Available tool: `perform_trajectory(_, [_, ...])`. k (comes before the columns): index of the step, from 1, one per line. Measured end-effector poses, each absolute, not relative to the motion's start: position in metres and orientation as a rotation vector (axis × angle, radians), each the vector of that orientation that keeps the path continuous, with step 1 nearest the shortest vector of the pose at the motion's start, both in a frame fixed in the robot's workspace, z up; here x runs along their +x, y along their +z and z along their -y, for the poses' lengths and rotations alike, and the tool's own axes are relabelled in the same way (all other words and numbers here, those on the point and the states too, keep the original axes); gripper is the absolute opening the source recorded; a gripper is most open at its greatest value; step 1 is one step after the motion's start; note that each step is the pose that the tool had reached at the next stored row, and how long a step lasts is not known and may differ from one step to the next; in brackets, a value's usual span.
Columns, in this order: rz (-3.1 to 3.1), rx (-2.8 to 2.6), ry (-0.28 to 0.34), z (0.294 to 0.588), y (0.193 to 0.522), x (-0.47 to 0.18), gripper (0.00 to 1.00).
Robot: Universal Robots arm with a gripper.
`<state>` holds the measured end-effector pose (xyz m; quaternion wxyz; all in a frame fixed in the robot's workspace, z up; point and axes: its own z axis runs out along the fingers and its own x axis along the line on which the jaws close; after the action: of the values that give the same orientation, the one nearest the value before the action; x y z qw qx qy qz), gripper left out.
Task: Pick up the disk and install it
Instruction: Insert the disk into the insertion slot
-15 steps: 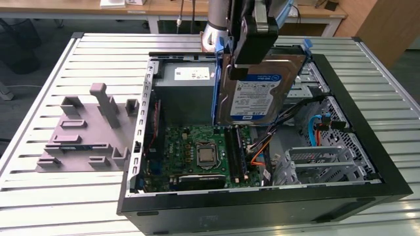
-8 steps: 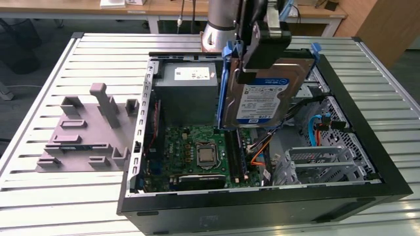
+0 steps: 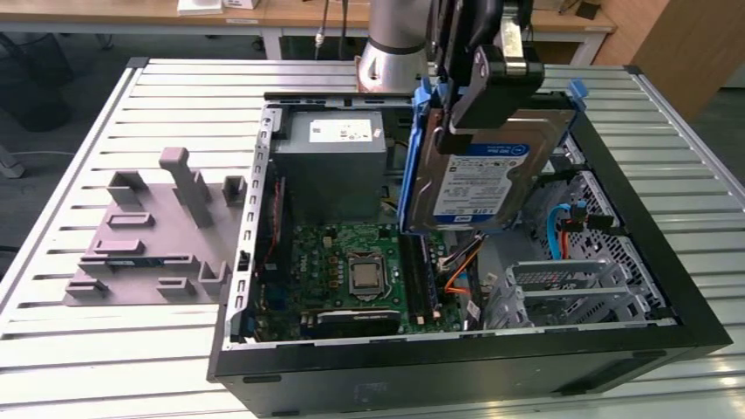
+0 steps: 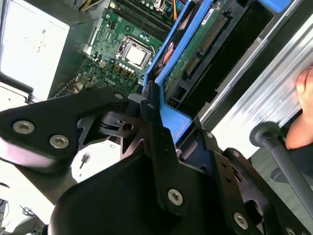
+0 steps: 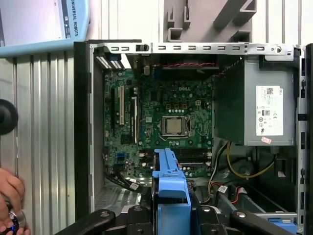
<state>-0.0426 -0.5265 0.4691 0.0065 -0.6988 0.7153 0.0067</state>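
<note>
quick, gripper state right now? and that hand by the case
gripper: shut on the disk, held above the open computer case.
person's hand: at the table edge; it holds a round metal object.

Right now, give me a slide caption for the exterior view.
The gripper holds the disk above the open computer case; grey stand sits to the exterior view's left.

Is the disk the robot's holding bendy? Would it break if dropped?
Probably stiff: the disk hangs flat and straight from the hand. Its metal body looks heavy for its size. Likely fragile: a drop onto the circuit board could hurt it.
</note>
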Motion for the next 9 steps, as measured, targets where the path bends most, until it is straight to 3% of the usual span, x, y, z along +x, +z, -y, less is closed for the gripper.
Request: perform_trajectory(9, [-2.238,-2.186,0.021,0.544,0.467,-0.04,0.36])
